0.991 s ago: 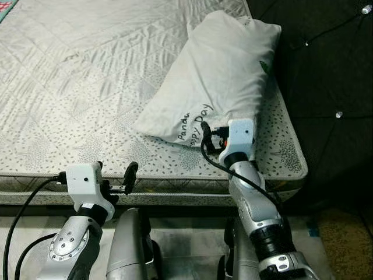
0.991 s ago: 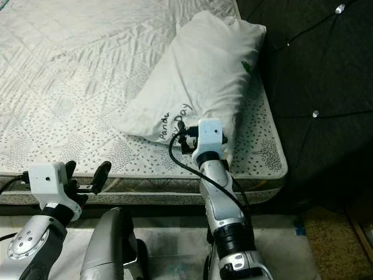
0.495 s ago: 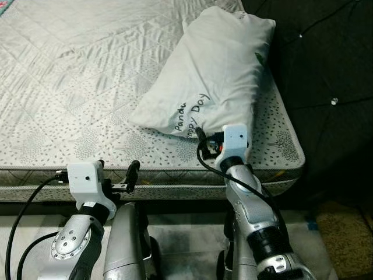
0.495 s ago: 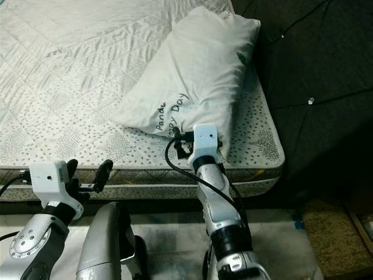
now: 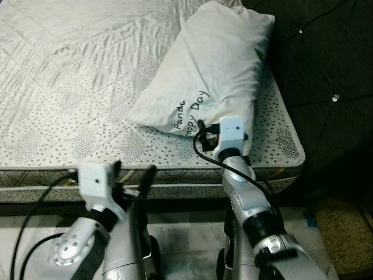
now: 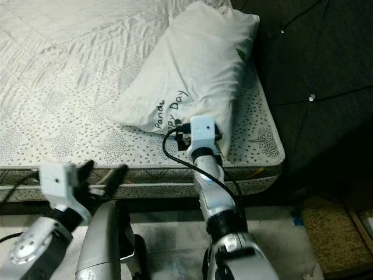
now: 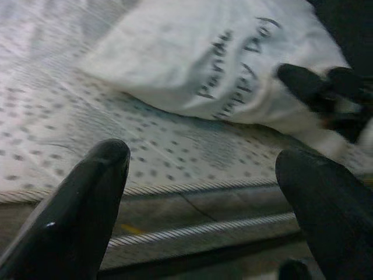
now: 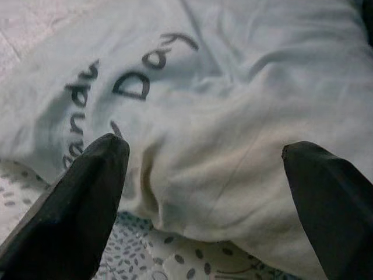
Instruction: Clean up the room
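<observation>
White pillow (image 5: 217, 64) lies slanted on the bed (image 5: 70, 81), its far end by the bed's far right corner, its near, lettered end close to the front edge. Judging by this, the tidying is unfinished: the pillow is crooked and not gripped. The right gripper (image 8: 204, 192) sits at the pillow's near end, fingers spread wide, the cloth between them but unpinched. The left gripper (image 7: 204, 186) hovers at the bed's front edge, well left of the pillow, also wide open. Since a second ago, the right gripper has moved slightly down and the left arm has swung rightward.
</observation>
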Robot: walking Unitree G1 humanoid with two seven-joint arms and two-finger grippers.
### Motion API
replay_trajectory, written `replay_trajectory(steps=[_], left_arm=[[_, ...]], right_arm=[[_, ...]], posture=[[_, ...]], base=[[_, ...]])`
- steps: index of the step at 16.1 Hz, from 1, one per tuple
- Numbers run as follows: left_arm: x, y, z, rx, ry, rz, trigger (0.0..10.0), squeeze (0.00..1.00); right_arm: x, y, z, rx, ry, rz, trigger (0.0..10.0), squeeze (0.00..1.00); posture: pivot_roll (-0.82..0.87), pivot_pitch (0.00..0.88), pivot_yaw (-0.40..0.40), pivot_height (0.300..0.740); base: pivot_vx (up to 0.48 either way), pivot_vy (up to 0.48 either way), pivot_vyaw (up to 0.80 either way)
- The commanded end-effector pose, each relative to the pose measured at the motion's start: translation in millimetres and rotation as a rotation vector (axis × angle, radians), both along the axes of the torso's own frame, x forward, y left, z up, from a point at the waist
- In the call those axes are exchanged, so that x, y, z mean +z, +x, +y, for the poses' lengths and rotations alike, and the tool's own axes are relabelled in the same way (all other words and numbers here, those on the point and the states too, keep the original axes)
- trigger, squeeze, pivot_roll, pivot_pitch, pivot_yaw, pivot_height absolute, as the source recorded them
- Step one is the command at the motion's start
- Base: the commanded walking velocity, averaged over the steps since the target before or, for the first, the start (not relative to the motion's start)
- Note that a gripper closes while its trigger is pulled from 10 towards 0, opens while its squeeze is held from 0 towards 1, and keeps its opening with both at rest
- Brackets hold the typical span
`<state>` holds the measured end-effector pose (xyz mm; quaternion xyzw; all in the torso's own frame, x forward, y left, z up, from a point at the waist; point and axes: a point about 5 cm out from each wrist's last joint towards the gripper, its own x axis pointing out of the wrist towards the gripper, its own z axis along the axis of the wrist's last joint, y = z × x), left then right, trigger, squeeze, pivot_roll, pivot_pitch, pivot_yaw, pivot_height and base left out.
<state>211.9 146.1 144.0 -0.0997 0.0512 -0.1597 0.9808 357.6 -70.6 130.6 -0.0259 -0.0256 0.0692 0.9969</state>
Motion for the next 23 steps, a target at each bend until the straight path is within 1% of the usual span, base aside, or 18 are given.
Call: replay_trajectory(steps=[1,2,4,5,7,8,9,11,12,13,14,15,16,17,18,19,23], left_arm=[[3.3,-4.0,-3.1,-0.030,0.004,-0.002,10.0,0.00],[7.4,-4.9,-4.0,-0.043,0.007,-0.011,10.0,0.00],[9.6,-4.7,-2.5,-0.041,0.026,-0.019,10.0,0.00],[10.4,-5.1,2.0,-0.025,0.034,-0.019,10.0,0.00],[9.4,-6.6,6.6,-0.005,0.045,-0.011,10.0,0.00],[8.9,-7.3,7.1,-0.001,0.046,-0.007,10.0,0.00],[8.3,-8.2,6.3,-0.001,0.046,-0.005,10.0,0.00],[7.1,-10.7,5.1,-0.001,0.045,0.003,10.0,0.00],[6.8,-11.5,5.1,-0.001,0.045,0.006,10.0,0.00],[6.1,-12.2,5.3,0.000,0.045,0.010,10.0,0.00],[5.3,-12.4,6.1,0.002,0.047,0.014,10.0,0.00],[5.6,-11.9,6.1,0.002,0.048,0.014,10.0,0.00],[5.7,-11.7,6.0,0.001,0.049,0.013,10.0,0.00],[5.7,-11.6,6.1,0.001,0.049,0.013,10.0,0.00],[5.8,-11.3,6.1,0.002,0.050,0.013,10.0,0.00],[6.0,-11.1,6.1,0.003,0.050,0.013,10.0,0.00],[6.2,-10.6,6.1,0.012,0.050,0.009,10.0,0.00]], right_arm=[[-2.6,1.5,1.4,-0.009,-0.021,0.007,10.0,0.00],[-2.2,6.0,-0.3,-0.032,-0.047,0.012,10.0,0.00],[-1.1,10.1,-5.2,-0.072,-0.067,0.013,10.0,0.00],[3.9,14.8,-12.0,-0.121,-0.084,-0.014,10.0,0.00],[11.9,20.7,-23.6,-0.189,-0.086,-0.048,10.0,0.00],[12.2,22.5,-28.5,-0.209,-0.096,-0.042,10.0,0.00],[8.7,23.2,-32.7,-0.219,-0.127,-0.018,10.0,0.00],[-0.8,22.6,-37.7,-0.222,-0.141,0.042,10.0,0.00],[-4.5,21.9,-37.5,-0.215,-0.139,0.065,10.0,0.00],[-10.9,20.2,-33.0,-0.183,-0.135,0.106,10.0,0.00],[-21.4,15.2,-19.9,-0.123,-0.113,0.162,10.0,0.00],[-26.5,11.6,-9.3,-0.091,-0.072,0.193,10.0,0.00],[-29.1,9.4,-1.9,-0.068,-0.055,0.211,2.9,0.00],[-29.6,8.8,0.8,-0.060,-0.042,0.217,0.6,0.00],[-29.2,7.6,9.8,-0.033,-0.019,0.228,0.0,0.00],[-27.1,7.9,14.1,-0.021,-0.009,0.225,0.0,0.00],[-21.6,10.6,16.8,-0.018,0.013,0.220,0.0,0.00]], posture=[[0.06,0.225,-0.004,0.542],[0.06,0.225,-0.004,0.542],[0.07,0.222,-0.005,0.542],[0.08,0.220,-0.007,0.542],[0.08,0.219,-0.010,0.542],[0.08,0.220,-0.012,0.542],[0.08,0.223,-0.014,0.542],[0.08,0.227,-0.015,0.542],[0.08,0.228,-0.015,0.542],[0.08,0.228,-0.015,0.542],[0.08,0.230,-0.016,0.542],[0.08,0.230,-0.016,0.542],[0.08,0.230,-0.015,0.542],[0.08,0.231,-0.015,0.542],[0.08,0.230,-0.016,0.542],[0.08,0.229,-0.017,0.542],[0.08,0.226,-0.023,0.542]], base=[[0.000,0.000,0.00],[0.000,0.000,0.00],[0.000,0.000,0.00],[0.000,0.000,0.00],[0.000,0.000,0.00],[0.000,0.000,0.00],[0.000,0.000,0.00],[0.000,0.000,0.00],[0.000,0.000,0.00],[0.000,0.000,0.00],[0.000,0.000,0.00],[0.000,0.000,0.00],[0.000,0.000,0.00],[0.000,0.000,0.00],[0.000,0.000,0.00],[0.000,0.000,0.00],[0.000,0.000,0.00]])
